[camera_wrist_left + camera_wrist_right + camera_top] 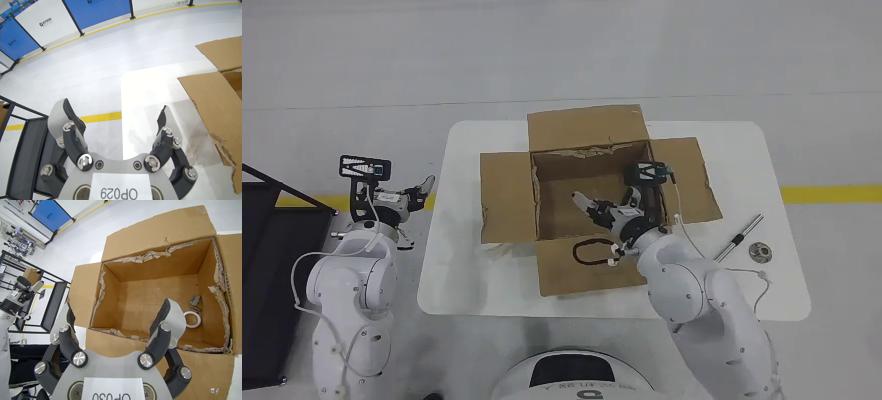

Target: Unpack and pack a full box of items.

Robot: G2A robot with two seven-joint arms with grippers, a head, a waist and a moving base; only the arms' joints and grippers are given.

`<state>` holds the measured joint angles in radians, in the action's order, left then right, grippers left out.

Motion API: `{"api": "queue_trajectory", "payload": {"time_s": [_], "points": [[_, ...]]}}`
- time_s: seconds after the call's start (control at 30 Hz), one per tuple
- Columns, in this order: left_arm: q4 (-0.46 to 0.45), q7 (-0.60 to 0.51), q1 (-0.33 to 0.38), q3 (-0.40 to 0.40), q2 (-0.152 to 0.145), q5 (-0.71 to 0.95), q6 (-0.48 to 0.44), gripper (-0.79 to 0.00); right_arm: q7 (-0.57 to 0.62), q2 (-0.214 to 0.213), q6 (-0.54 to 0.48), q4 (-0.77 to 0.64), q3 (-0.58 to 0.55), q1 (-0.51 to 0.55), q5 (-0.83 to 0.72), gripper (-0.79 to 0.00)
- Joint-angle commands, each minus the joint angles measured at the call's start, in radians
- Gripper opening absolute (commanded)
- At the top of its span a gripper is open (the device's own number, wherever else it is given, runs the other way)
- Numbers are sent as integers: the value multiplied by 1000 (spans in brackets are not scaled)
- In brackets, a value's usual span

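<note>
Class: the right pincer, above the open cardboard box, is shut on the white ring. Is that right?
No. The right pincer is open and empty; the white ring lies on the cardboard box floor, as the right wrist view shows.

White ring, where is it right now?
Right wrist view: the white ring lies on the floor of the cardboard box, toward its wall on the robot's right, just beside a small metal bracket.

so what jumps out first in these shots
A torn brown cardboard box sits open on the white table, a white ring and small metal bracket near one wall. The right tool hangs open over its near side; the left tool is open off the table's edge.
</note>
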<state>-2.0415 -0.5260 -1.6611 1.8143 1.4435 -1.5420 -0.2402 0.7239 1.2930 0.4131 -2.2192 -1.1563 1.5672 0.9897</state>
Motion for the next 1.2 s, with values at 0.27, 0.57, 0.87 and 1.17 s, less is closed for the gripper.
{"api": "queue_trajectory", "payload": {"time_s": [0.27, 0.57, 0.87, 1.17], "points": [[0, 0, 0, 0, 0, 0, 0, 0, 0, 0, 0, 0, 0, 0, 0, 0], [0, 0, 0, 0, 0, 0, 0, 0, 134, 16, 68, 206, 101, -146, 85, 0], [0, 0, 0, 0, 0, 0, 0, 0, 322, 59, 317, 454, 226, -373, 231, 0], [0, 0, 0, 0, 0, 0, 0, 0, 430, 73, 254, 576, 129, -372, 306, 0]]}}
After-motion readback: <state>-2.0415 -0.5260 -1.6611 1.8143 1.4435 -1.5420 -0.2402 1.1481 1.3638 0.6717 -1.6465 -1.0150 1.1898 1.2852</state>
